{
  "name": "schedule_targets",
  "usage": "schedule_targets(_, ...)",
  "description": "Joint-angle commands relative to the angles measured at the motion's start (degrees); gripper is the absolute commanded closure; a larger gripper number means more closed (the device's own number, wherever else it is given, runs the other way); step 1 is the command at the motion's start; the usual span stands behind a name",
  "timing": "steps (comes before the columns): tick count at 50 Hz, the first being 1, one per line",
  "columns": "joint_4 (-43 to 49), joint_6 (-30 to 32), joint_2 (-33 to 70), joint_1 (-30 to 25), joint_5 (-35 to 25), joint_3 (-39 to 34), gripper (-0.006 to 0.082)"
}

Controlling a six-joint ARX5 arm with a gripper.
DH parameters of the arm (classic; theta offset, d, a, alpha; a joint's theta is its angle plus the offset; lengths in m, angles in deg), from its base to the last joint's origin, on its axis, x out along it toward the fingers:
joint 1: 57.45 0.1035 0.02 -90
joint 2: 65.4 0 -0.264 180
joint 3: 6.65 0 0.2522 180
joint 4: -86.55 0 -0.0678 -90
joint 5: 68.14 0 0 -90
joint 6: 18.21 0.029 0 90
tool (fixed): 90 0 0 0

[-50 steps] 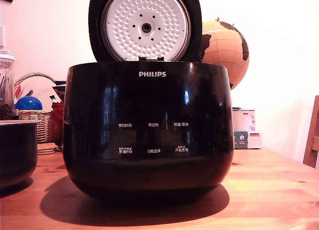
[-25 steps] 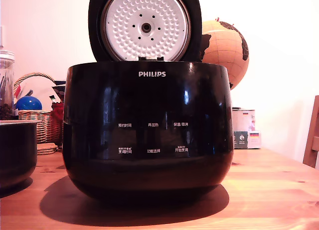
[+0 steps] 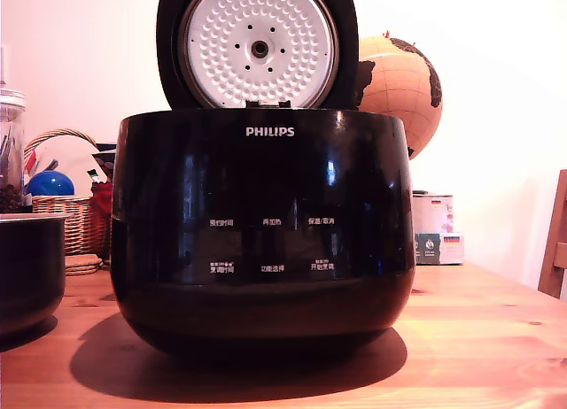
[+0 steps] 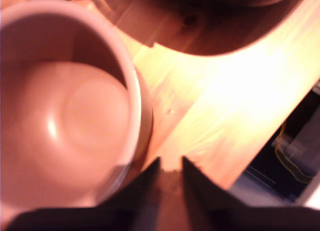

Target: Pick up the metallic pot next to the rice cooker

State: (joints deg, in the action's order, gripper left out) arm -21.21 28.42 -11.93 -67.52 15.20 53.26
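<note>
Exterior view, scanned from its left. Pot (image 3: 29, 272) is seen at the left edge, cut off by the frame: dark wall, thin pale rim, standing on the wooden table (image 3: 478, 338). Behind it a glass jar (image 3: 11, 148) is partly visible, then a wicker basket (image 3: 64, 216) with a blue ball (image 3: 50, 183) in it, well back on the table. Cooker (image 3: 263, 227) fills the centre, glossy black, marked PHILIPS, with white button labels on its front. Its lid (image 3: 258, 46) is stood open and upright, the white dimpled inner plate facing the camera. Pot and cooker are set near each other but apart; a strip of table is seen between them. A globe (image 3: 403, 88) is noted behind the cooker toward the view's right, with a small box (image 3: 438, 227) below it. A wooden chair edge (image 3: 555, 241) is cut by the right border. No arm is seen in this view.

Wrist view, blurred and tinted red. Pot (image 4: 65, 103) is seen from above, open mouth up, inside smooth with a curved bottom. Gripper (image 4: 171, 163) is held just outside the pot's rim, over the table. Its two dark fingers (image 4: 145, 183) are set close, a narrow gap between them, nothing gripped. The cooker's shadowed base (image 4: 220, 21) is seen beyond.
</note>
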Motion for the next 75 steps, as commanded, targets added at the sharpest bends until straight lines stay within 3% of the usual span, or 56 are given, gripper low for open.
schedule_targets(1, -0.5, 4.7, 0.9, 0.1, 1.9, 0.1, 0.0364)
schedule_targets(8, -1.1, 12.4, 1.7, 0.1, 3.0, 0.1, 0.0364)
schedule_targets(22, -2.0, 17.8, 4.0, 0.1, 3.0, 0.1, 0.0364)
schedule_targets(49, -7.4, 19.5, 16.8, 0.8, 4.3, 0.1, 0.0374)
schedule_targets(53, -7.5, 19.5, 17.1, 0.8, 4.6, 0.1, 0.0439)
schedule_targets(63, -7.7, 19.5, 17.0, 0.8, 4.9, 0.1, 0.0784)
schedule_targets(75, -6.5, 19.7, 16.9, 0.8, 5.9, 1.8, 0.0788)
